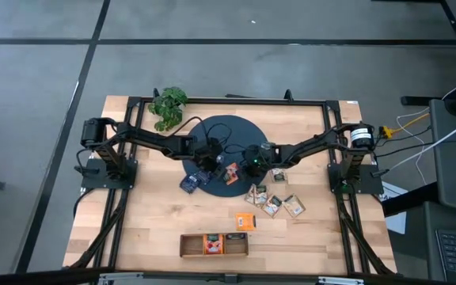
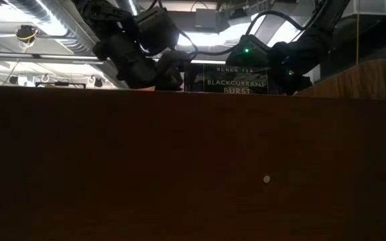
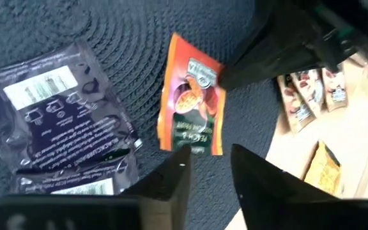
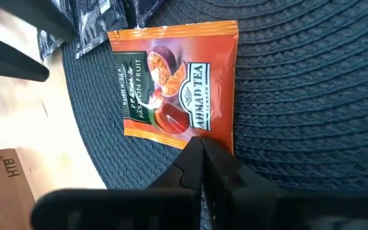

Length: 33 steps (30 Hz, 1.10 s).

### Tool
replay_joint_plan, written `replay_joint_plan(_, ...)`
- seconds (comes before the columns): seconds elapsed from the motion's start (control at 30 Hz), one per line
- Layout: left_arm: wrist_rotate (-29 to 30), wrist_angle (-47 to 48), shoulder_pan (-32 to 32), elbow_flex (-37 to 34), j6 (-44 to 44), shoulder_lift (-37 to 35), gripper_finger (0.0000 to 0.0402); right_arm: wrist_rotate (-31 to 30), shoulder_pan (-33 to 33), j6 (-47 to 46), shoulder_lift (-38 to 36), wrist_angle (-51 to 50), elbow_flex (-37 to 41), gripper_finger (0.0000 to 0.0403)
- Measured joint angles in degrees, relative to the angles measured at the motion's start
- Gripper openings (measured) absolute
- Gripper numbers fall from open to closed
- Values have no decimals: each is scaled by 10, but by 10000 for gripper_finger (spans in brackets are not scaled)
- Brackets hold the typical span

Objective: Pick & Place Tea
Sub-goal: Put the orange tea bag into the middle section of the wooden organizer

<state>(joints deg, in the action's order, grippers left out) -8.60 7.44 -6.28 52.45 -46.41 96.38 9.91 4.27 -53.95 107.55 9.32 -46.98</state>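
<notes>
An orange tea sachet (image 4: 174, 83) is held tilted over the dark round mat (image 1: 220, 131), between my two grippers. My right gripper (image 4: 202, 150) is shut, its tips at the sachet's edge. My left gripper (image 3: 209, 172) stands open just short of the sachet's opposite edge (image 3: 190, 148), with nothing between its fingers. Blue sachets (image 3: 50, 121) lie at the mat's near left rim. Beige sachets (image 1: 271, 202) and another orange one (image 1: 245, 221) lie on the wood in front of the mat. My right gripper pinches the orange sachet's edge beside the printed logo (image 4: 195, 128). The fingers come slanting down from the table's right. The sachet is held by its edge, tilted up off the mat.
A long wooden tray (image 1: 214, 245) stands near the front edge with an orange sachet in its middle compartment; its wall fills the low view. A leafy green plant (image 1: 169, 104) sits at the far left of the mat.
</notes>
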Motion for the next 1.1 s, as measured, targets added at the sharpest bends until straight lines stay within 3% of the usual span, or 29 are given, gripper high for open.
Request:
replay_joint_plan(0.23,-6,17,0,0,0,6,173,1,0,2,0,1,0,6)
replay_joint_plan(0.5,-14,-10,0,-1,4,49,196,3,0,2,1,13,0,12)
replay_joint_plan(0.83,-5,-39,-2,0,1,71,192,2,0,2,1,17,1,11)
replay_joint_plan(1.1,2,-64,-2,0,1,73,115,2,0,2,1,18,1,4)
